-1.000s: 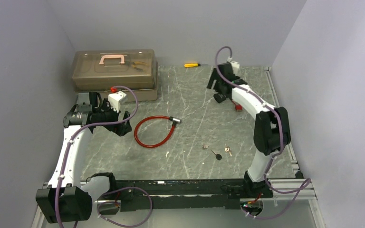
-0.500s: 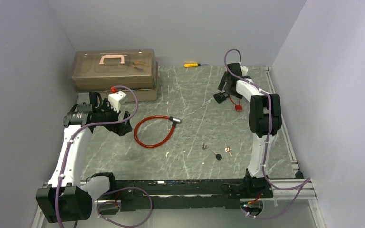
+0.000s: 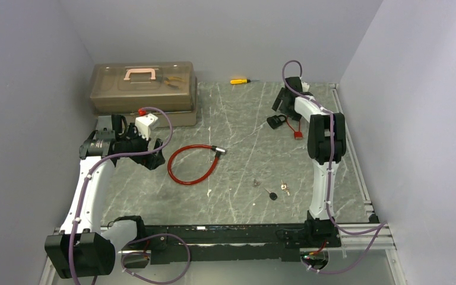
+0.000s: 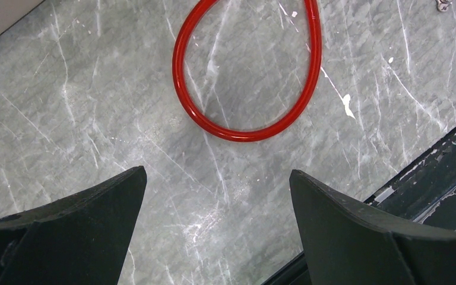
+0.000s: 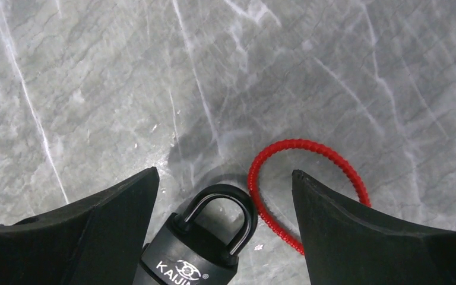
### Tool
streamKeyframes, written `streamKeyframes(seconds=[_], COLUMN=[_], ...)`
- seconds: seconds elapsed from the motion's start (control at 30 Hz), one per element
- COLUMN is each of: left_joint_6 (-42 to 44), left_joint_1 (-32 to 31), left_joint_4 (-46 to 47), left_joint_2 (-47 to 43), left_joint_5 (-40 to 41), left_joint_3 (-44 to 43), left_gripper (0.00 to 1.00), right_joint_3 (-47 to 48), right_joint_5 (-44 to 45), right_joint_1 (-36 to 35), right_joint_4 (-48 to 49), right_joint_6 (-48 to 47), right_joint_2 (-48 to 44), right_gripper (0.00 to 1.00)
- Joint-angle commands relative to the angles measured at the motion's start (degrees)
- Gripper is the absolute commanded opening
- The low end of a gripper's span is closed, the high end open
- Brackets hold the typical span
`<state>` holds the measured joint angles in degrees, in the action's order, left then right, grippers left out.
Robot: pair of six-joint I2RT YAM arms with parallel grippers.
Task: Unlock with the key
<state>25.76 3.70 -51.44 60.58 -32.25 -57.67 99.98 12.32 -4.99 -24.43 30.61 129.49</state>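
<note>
Padlock (image 5: 184,264) between right fingers (image 5: 83,237) (shackle (image 5: 247,215) outward)

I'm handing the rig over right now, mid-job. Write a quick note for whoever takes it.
Left gripper: open, empty, hovering over the table beside the red cable lock.
Right gripper: open, straddling the black padlock at the far right, not clamped on it.
Keys: loose on the table near the front centre, away from both grippers.
Done: nothing yet; the padlock's shackle is shut.
Left: secure the padlock, fetch a key, insert it, turn.
</note>
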Motion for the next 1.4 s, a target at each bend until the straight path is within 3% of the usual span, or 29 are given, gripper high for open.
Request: streamKeyframes(seconds=[0.0, 0.2, 0.37, 0.63, 1.03, 1.27, 1.37], left_joint_6=[-0.5, -1.1, -1.5, -1.3, -1.4, -1.4, -0.9], left_joint_1=[-0.1, -0.1, -0.1, -0.2, -0.2, -0.3, -0.4], left_joint_4=[1.3, 1.7, 1.5, 1.1, 0.9, 0.5, 0.1], left_joint_2=[-0.7, -0.5, -0.7, -1.9, -2.7, -2.7, -2.8], left_joint_5=[-1.0, -1.0, -0.8, 0.0, -1.1, -2.3, -2.3], left_joint_3=[-0.5, -0.5, -0.6, -0.4, 0.2, 0.6, 0.9], left_gripper=[0.98, 0.98, 0.98, 0.98, 0.98, 0.98, 0.98], right_joint_3=[-2.7, -7.9, -13.9, -21.0, -32.5, -30.8, -30.0], right_joint_5=[-2.9, 0.1, 2.1, 3.5, 4.4, 7.2, 7.4], right_joint_1=[-0.4, -3.7, -7.7, -17.2, -34.1, -35.0, -35.0], right_joint_4=[0.6, 1.7, 3.9, 5.8, 6.8, 4.9, 2.7], right_joint_6=[2.6, 2.3, 2.4, 4.0, 12.4, 10.0, 7.8], right_joint_2=[-1.6, -4.0, -6.9, -10.7, -19.2, -23.8, -27.3], right_gripper=[0.84, 0.77, 0.61, 0.46, 0.44, 0.50, 0.60])
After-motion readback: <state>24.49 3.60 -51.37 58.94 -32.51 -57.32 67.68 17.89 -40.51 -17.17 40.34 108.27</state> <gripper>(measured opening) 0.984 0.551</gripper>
